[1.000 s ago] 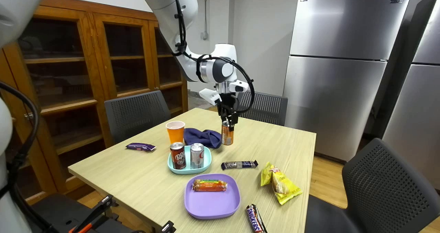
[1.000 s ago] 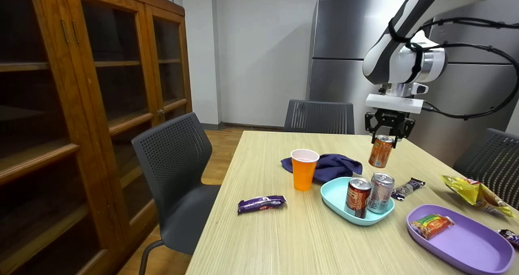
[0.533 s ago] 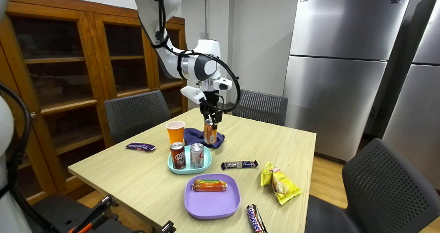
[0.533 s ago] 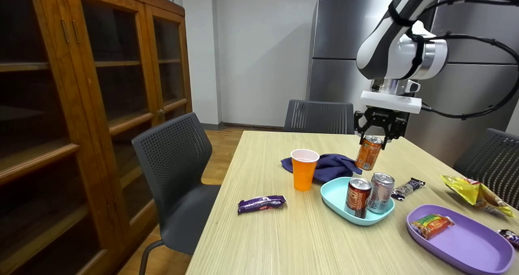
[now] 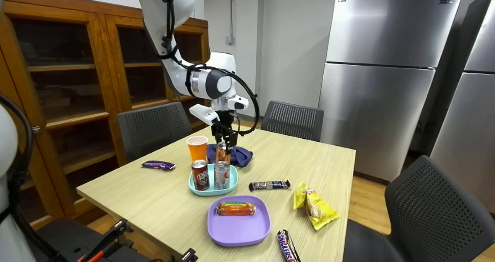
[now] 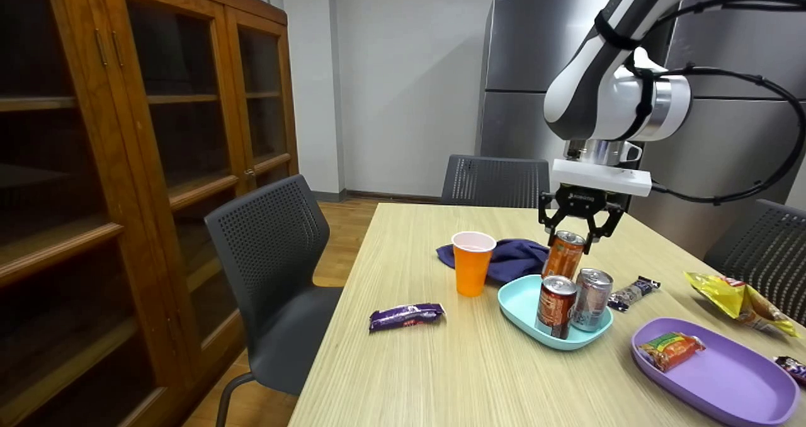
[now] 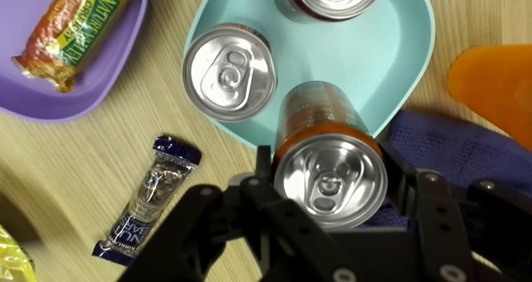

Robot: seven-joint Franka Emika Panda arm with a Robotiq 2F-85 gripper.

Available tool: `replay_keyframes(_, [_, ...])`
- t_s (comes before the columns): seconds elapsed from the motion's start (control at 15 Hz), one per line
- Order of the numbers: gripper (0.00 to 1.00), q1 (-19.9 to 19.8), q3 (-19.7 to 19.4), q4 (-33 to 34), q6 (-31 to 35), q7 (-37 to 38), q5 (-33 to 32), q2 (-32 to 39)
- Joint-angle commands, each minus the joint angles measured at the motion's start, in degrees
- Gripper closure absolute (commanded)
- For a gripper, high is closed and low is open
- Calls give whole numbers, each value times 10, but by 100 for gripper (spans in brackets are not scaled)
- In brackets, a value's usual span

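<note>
My fingers [image 7: 264, 165] are grasping an orange soda can [image 7: 330, 157] from both sides near its lid. In the wrist view its lower end lies over the six o'clock rim of the turquoise plate [image 7: 336, 61]; whether its base touches there, I cannot tell. Two cans already stand on that plate: a Dr Pepper can [image 5: 200, 176] at twelve o'clock from mine, and a silver soda can [image 7: 229, 78] just past ten. As I judge it, those two are down, while mine is not yet let go, so that part is left. The orange cup [image 7: 498, 82] is at two o'clock, the navy cloth [image 7: 453, 144] at three. A Kirkland nut bar [image 7: 145, 203] lies off the plate at about nine; farther out at ten, a Nature Valley bar [image 7: 75, 36] rests on the purple plate [image 5: 239, 231].
</note>
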Motion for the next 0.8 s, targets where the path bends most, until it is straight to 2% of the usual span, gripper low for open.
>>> replay_keyframes(0.0, [61, 9, 0, -28, 20, -5, -7, -19])
replay_keyframes(0.73, [61, 45, -31, -14, 45, 27, -34, 15])
